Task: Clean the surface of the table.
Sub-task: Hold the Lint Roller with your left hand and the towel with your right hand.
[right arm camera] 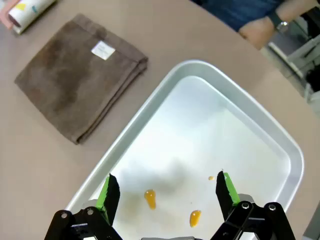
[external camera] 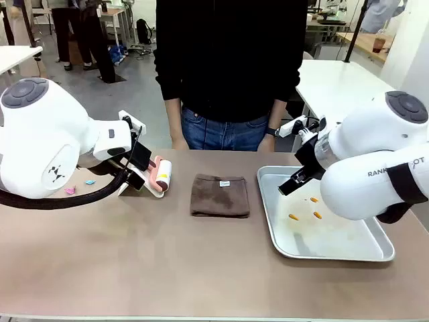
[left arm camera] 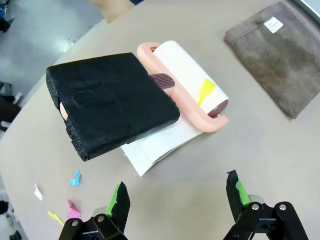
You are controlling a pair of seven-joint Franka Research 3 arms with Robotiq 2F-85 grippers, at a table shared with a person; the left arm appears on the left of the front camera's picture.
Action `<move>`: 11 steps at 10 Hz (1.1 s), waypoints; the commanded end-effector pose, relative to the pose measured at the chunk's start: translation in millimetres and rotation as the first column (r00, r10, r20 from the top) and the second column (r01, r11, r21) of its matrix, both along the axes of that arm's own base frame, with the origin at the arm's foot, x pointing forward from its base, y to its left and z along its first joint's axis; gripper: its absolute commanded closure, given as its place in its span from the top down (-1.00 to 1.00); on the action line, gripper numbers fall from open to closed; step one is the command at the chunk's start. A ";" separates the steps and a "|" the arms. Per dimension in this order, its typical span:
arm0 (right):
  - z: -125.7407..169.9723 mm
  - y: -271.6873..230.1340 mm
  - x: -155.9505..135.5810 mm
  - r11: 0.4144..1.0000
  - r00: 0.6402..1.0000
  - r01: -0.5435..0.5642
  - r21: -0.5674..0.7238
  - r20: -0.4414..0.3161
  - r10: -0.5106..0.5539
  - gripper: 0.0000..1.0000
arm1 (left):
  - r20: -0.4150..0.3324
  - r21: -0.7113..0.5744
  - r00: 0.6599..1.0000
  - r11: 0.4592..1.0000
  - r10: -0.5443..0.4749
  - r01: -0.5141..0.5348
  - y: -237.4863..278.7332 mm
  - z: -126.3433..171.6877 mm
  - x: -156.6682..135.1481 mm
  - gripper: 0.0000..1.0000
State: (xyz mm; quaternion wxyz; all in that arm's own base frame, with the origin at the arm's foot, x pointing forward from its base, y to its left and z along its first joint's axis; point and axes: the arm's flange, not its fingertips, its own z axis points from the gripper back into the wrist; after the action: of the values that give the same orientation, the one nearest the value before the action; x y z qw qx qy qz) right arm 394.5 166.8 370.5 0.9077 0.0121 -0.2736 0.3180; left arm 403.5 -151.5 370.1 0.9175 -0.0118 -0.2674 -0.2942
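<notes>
Three orange drops (right arm camera: 150, 198) are lying on the floor of the shiny metal tray (right arm camera: 210, 130), and the right pincer (right arm camera: 167, 187) is hovering directly over them, released, its green-padded fingers standing wide apart and grasping nothing. Two drops are showing between the fingers and the third (right arm camera: 211, 177) just inside one finger. Beyond this pincer, off the tray's rim, a folded brown cloth (right arm camera: 80, 75) is lying flat on the table (external camera: 201, 268), which is stretching beneath both pincers and carrying everything here.

The left pincer (left arm camera: 177, 190) is also hanging released, its fingers spread and holding nothing. Straight ahead of it a black foam block (left arm camera: 112, 102) is sitting across the pink handle of a lint roller (left arm camera: 185, 80), and a white sheet (left arm camera: 160, 145) is poking out from under both. Beside one of its fingers, several coloured paper scraps (left arm camera: 74, 178) are lying loose on the table. Across the table from both pincers, a person is standing with hands (external camera: 179, 142) at the far edge.
</notes>
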 end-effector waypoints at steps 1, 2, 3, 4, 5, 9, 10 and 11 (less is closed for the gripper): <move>0.1 0.0 0.1 1.000 1.000 0.000 0.000 0.000 0.000 1.00 | 0.000 0.000 1.000 1.000 0.000 0.000 0.0 0.0 0.0 1.00; 0.1 0.0 0.1 1.000 1.000 0.000 0.000 0.000 0.000 1.00 | 0.000 0.000 1.000 1.000 0.000 0.000 0.0 0.0 0.0 1.00; 0.1 0.0 0.1 1.000 1.000 0.000 0.000 0.000 0.000 1.00 | 0.000 0.000 1.000 1.000 0.000 0.000 0.0 0.0 0.0 1.00; 0.1 0.0 0.1 1.000 1.000 0.000 0.000 0.000 0.000 1.00 | 0.000 0.000 1.000 1.000 0.000 0.000 0.0 0.0 0.0 1.00; 0.1 0.0 0.1 1.000 1.000 0.000 0.000 0.000 0.000 1.00 | 0.000 0.000 1.000 1.000 0.000 0.000 0.0 0.0 0.0 1.00; 0.1 0.0 0.1 1.000 1.000 0.000 0.000 0.000 0.000 1.00 | 0.000 0.000 1.000 1.000 0.000 0.000 0.0 0.0 0.0 1.00; 0.1 0.0 0.1 1.000 1.000 0.000 0.000 0.000 0.000 1.00 | 0.000 0.000 1.000 1.000 0.000 0.000 0.0 0.0 0.0 1.00; 0.1 0.0 0.1 1.000 1.000 0.000 0.000 0.000 0.000 1.00 | 0.000 0.000 1.000 1.000 0.000 0.000 0.0 0.0 0.0 1.00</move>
State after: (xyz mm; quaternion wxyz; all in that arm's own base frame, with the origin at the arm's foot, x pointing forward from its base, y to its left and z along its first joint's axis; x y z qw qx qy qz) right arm 394.5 166.9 370.5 0.9076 0.0120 -0.2736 0.3182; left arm 403.5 -151.5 370.1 0.9176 -0.0119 -0.2674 -0.2940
